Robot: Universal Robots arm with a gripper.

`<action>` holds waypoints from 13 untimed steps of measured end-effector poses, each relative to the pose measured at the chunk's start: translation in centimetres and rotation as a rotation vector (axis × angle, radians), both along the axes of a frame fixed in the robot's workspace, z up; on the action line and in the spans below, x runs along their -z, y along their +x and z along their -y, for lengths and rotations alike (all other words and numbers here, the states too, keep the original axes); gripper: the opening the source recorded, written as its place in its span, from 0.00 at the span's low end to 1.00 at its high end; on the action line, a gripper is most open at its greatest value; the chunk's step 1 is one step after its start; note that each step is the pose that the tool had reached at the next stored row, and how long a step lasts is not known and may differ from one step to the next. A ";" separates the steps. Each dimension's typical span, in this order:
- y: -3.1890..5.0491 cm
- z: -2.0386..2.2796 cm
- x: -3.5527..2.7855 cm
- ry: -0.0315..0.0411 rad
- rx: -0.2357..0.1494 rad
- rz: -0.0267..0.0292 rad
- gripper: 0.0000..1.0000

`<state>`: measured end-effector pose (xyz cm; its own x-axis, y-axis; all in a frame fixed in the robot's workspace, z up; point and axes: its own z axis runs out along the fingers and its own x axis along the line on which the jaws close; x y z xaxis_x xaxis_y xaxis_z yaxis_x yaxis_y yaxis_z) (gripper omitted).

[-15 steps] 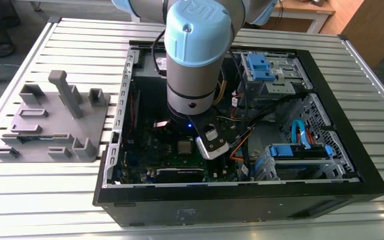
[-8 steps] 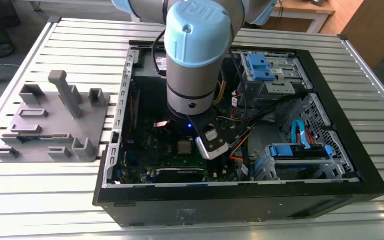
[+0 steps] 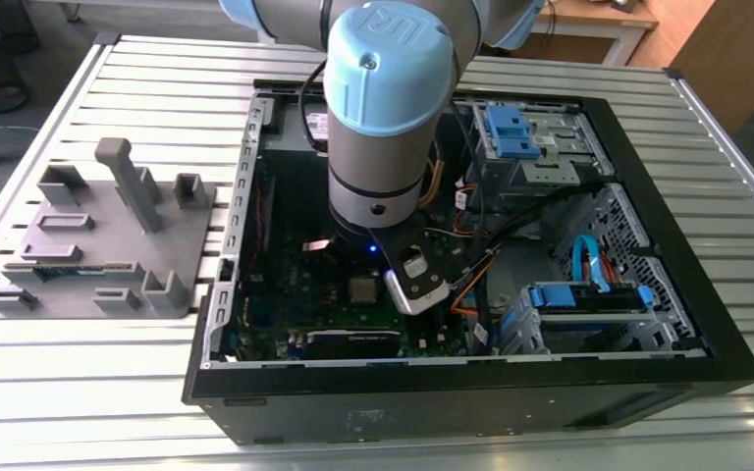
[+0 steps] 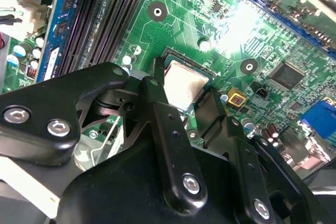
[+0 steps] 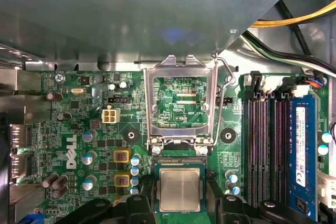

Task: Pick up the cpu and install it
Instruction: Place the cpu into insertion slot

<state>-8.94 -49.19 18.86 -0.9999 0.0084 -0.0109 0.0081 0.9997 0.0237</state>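
Observation:
The cpu point(image 3: 362, 287) point(image 4: 184, 87) point(image 5: 180, 189), a small square chip with a silvery top, lies flat in its socket on the green motherboard point(image 5: 89, 129). The socket's metal load plate point(image 5: 181, 103) is swung up and back, with its lever beside it. My gripper point(image 4: 184, 83) point(image 5: 181, 202) hangs straight over the socket. Its black fingers point(image 4: 157, 98) stand one on each side of the chip, closed against it, so it is gripped. In the exterior view the arm's wrist point(image 3: 377, 147) reaches down into the open computer case point(image 3: 691, 324).
Memory slots with a blue-labelled stick point(image 5: 300, 140) run beside the socket. Cables point(image 3: 482, 235) and blue-clipped drive cages point(image 3: 514, 132) point(image 3: 587, 294) crowd the case on the exterior view's right. A grey parts holder point(image 3: 102, 245) sits on the slatted table point(image 3: 89, 373) at the exterior view's left.

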 end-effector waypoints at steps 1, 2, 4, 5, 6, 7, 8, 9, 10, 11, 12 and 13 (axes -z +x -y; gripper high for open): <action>0.00 0.00 0.00 0.0000 0.000 0.0000 0.47; 0.00 0.00 0.00 -0.0001 0.000 0.0000 0.47; 0.00 0.00 0.03 0.0001 0.000 0.0001 0.47; 0.00 0.00 0.03 0.0000 0.000 0.0000 0.47; 0.00 -0.01 0.03 0.0001 0.000 0.0001 0.47; 0.02 -0.01 0.04 0.0001 0.000 0.0000 0.47; 0.04 -0.02 0.04 0.0001 0.000 0.0000 0.47; 0.06 -0.02 0.04 0.0002 0.000 0.0001 0.47; 0.07 -0.03 0.04 0.0003 0.000 0.0001 0.47; 0.08 -0.03 0.04 0.0003 0.000 0.0002 0.47; 0.09 -0.03 0.04 0.0002 0.000 0.0001 0.47; 0.09 -0.03 0.04 0.0002 0.000 0.0001 0.47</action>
<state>-8.85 -49.16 18.82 -0.9999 0.0084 -0.0110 0.0081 0.9997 0.0239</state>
